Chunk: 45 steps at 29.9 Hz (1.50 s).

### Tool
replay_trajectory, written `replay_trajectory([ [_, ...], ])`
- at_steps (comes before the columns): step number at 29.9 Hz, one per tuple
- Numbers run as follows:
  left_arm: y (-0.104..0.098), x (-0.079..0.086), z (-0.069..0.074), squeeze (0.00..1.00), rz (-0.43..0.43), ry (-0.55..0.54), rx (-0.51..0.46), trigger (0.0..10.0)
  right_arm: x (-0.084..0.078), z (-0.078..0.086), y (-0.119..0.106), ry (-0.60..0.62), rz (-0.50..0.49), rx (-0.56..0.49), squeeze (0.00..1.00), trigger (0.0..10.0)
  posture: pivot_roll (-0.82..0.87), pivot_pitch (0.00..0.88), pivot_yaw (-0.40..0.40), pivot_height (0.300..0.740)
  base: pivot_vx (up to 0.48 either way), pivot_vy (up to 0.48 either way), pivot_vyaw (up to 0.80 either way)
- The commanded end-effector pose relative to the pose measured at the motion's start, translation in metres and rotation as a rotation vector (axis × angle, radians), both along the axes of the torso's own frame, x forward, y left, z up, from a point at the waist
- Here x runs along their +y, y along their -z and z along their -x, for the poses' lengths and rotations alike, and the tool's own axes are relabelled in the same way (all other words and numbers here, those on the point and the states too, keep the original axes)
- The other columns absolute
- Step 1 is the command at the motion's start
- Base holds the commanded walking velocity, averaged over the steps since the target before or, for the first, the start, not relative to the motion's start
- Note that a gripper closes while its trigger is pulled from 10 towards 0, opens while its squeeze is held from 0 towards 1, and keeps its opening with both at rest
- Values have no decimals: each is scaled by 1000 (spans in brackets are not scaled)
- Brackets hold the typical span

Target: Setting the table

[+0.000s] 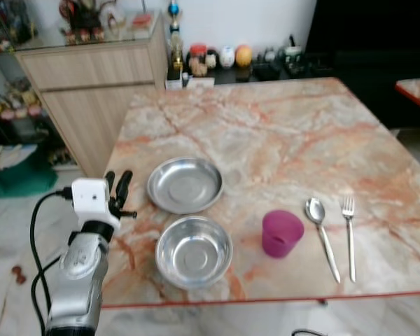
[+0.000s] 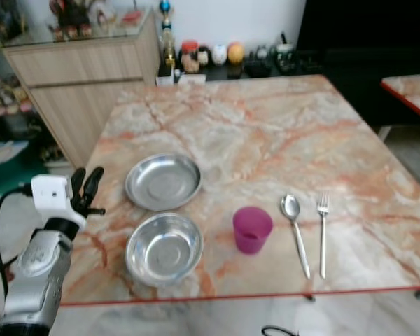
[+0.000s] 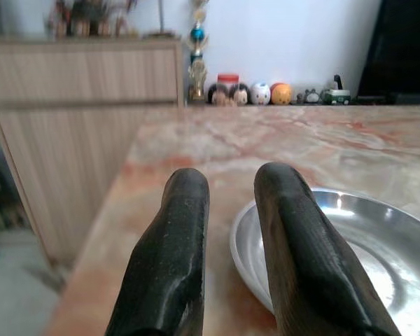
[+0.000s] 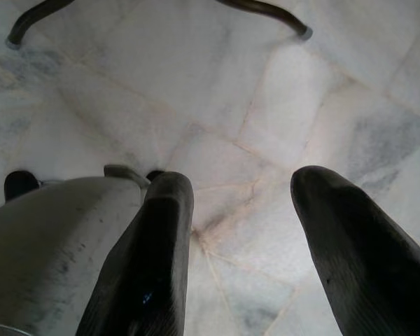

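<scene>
On the marble table (image 1: 280, 133) a shallow steel plate (image 1: 185, 184) lies near the left side, with a steel bowl (image 1: 194, 252) just in front of it. A magenta cup (image 1: 281, 234) stands right of the bowl. Further right, a spoon (image 1: 322, 234) and a fork (image 1: 349, 234) lie side by side. My left gripper (image 1: 117, 183) is raised at the table's left edge, just left of the plate (image 3: 350, 238). Its fingers (image 3: 185, 210) stand a narrow gap apart with nothing between them. My right gripper (image 4: 241, 182) hangs open over the pale tiled floor.
A wooden cabinet (image 1: 91, 84) stands left of the table's far corner. Jars and figurines (image 1: 217, 56) line a low shelf behind the table. The corner of a second table (image 1: 416, 91) shows at the right. A green object (image 1: 17, 175) lies on the floor at the left.
</scene>
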<state>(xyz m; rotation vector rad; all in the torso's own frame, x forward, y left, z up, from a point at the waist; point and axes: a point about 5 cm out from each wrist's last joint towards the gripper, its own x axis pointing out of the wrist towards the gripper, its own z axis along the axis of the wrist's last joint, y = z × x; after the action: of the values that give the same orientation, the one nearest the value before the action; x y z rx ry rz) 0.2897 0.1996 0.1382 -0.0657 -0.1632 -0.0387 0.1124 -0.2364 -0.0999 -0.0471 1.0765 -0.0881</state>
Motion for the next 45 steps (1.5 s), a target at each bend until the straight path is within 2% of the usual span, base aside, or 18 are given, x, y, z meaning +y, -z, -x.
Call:
replay_trajectory([
  [1, -4, 4, -1, 0, 40, 1, -5, 10000, 2, 2, 1, -6, -2, 2, 0, 10000, -4, 0, 8, 732, 0, 0, 0],
  [2, -7, 1, -4, 878, 103, 28, -5, 10000, 2, 2, 1, -7, -2, 2, 0, 10000, -4, 0, 8, 732, 0, 0, 0],
  [3, -7, 1, -4, 878, 112, 35, -2, 10000, 2, 2, 1, -7, -2, 2, 0, 10000, -4, 0, 8, 732, 0, 0, 0],
  [4, -7, 0, -6, 1000, 117, 44, 4, 10000, 2, 2, 1, -8, -1, 2, 0, 10000, -3, 0, 7, 732, 0, 0, 0],
  [10, -10, -9, -16, 1000, 120, 121, 39, 10000, 2, 1, 1, -4, 0, 1, 0, 10000, -8, 0, 9, 732, 0, 0, 0],
  [14, -10, -8, -23, 1000, 107, 118, 49, 10000, 2, 1, 1, 2, 0, -1, 0, 10000, -22, 0, 16, 732, 0, 0, 0],
  [18, -10, -8, -22, 1000, 67, 105, 41, 10000, 2, 1, 1, 7, -1, -2, 0, 10000, -23, 0, 16, 732, 0, 0, 0],
  [19, -10, -8, -21, 0, 50, 97, 36, 10000, 1, 1, 1, 7, -1, -2, 0, 10000, -22, 0, 16, 732, 0, 0, 0],
  [24, -12, -6, -19, 0, 21, 72, 13, 10000, 1, 2, 1, 4, 0, 1, 0, 10000, -14, 0, 10, 732, 0, 0, 0],
  [27, -13, -5, -18, 0, 41, 76, 7, 10000, 1, 2, 1, 1, 0, 3, 0, 10000, -14, 0, 10, 732, 0, 0, 0],
  [28, -13, -5, -18, 1000, 45, 77, 6, 10000, 1, 2, 1, 1, 0, 3, 0, 10000, -12, 0, 8, 732, 0, 0, 0],
  [31, -11, -5, -17, 1000, 45, 63, 17, 10000, 1, 2, 1, -1, -1, 3, 0, 10000, -12, 0, 10, 732, 0, 0, 0],
  [32, -11, -4, -17, 729, 49, 58, 20, 10000, 1, 2, 1, -2, -1, 3, 0, 10000, -13, 0, 11, 732, 0, 0, 0],
  [33, -11, -4, -17, 0, 47, 56, 21, 10000, 2, 2, 1, -3, -1, 4, 0, 10000, -14, 0, 12, 732, 0, 0, 0],
  [45, -8, 2, -13, 0, 57, 40, 26, 10000, 3, 4, 2, -2, -3, 6, 0, 10000, -23, 0, 19, 732, 0, 0, 0],
])
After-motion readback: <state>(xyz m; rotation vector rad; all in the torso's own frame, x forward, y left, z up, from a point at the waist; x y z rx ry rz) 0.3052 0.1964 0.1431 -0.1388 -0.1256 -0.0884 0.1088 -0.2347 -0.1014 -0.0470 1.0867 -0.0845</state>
